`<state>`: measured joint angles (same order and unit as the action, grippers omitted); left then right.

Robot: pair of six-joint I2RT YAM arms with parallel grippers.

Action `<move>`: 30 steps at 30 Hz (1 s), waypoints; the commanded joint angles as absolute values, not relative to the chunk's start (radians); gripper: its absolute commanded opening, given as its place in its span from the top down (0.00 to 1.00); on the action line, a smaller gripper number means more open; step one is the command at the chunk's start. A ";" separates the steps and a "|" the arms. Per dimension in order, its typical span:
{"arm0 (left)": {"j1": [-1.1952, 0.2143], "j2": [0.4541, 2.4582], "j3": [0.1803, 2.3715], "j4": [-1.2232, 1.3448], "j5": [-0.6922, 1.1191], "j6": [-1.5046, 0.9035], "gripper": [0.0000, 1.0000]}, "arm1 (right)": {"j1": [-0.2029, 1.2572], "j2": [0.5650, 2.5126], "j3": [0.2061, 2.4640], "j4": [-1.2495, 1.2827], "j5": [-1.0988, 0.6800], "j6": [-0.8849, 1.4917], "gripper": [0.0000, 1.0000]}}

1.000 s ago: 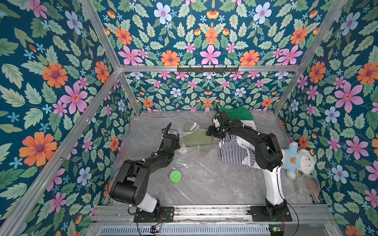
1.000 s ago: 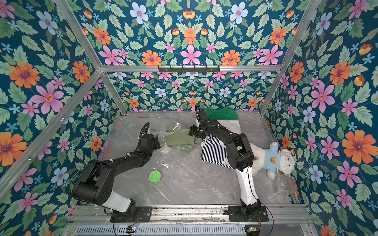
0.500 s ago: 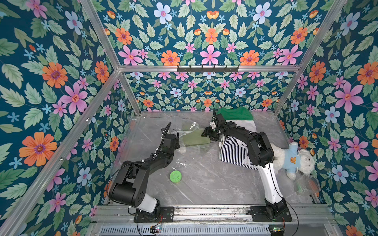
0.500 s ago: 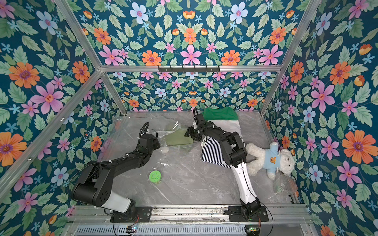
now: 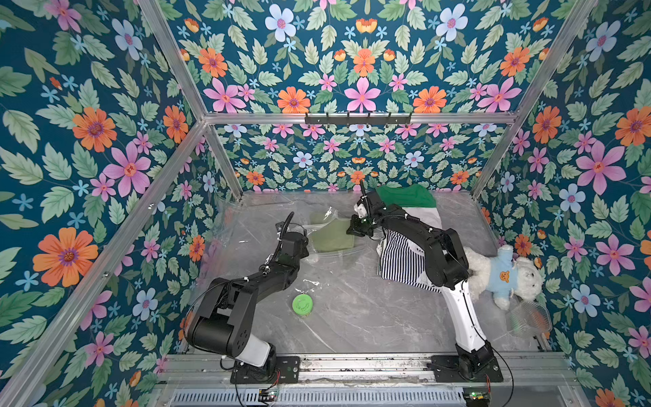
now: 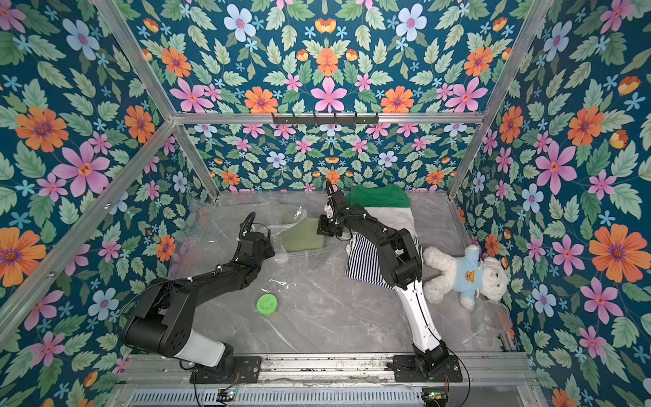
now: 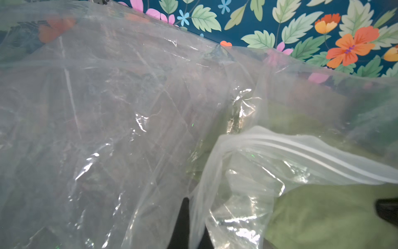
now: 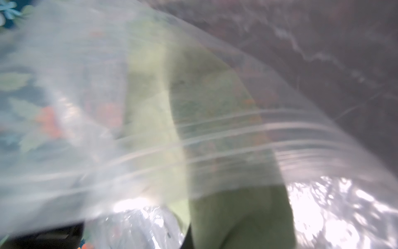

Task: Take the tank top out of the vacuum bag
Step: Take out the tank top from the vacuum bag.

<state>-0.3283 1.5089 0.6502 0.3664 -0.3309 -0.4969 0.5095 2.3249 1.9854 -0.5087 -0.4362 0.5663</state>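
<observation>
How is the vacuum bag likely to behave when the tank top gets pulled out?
The vacuum bag looks thin and crinkled, so it will probably flop and drag along unless held. Its glossy film likely lets the tank top slide, though folds may snag.

We find the tank top [image 5: 333, 239] partly in the vacuum bag [image 5: 246, 225], garment pile [image 5: 401, 264] right of it, plush bear [image 5: 503, 275] farther right, jar [image 5: 302, 305] nearer us.

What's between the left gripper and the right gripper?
The olive tank top, partly inside the clear vacuum bag, fills the stretch from the left gripper to the right gripper. Both top views show it.
</observation>
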 commanded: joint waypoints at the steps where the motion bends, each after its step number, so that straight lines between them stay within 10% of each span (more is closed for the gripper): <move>1: -0.326 1.501 0.650 0.358 -0.415 -0.526 1.00 | 0.518 2.277 2.004 -0.601 -0.386 0.460 1.00; 21: -0.322 1.566 0.710 0.252 -0.451 -0.528 1.00 | 0.424 2.471 2.690 -1.167 -0.305 0.185 1.00; 30: -0.320 1.624 0.774 0.211 -0.468 -0.541 1.00 | 0.292 2.416 2.631 -1.096 -0.329 0.207 1.00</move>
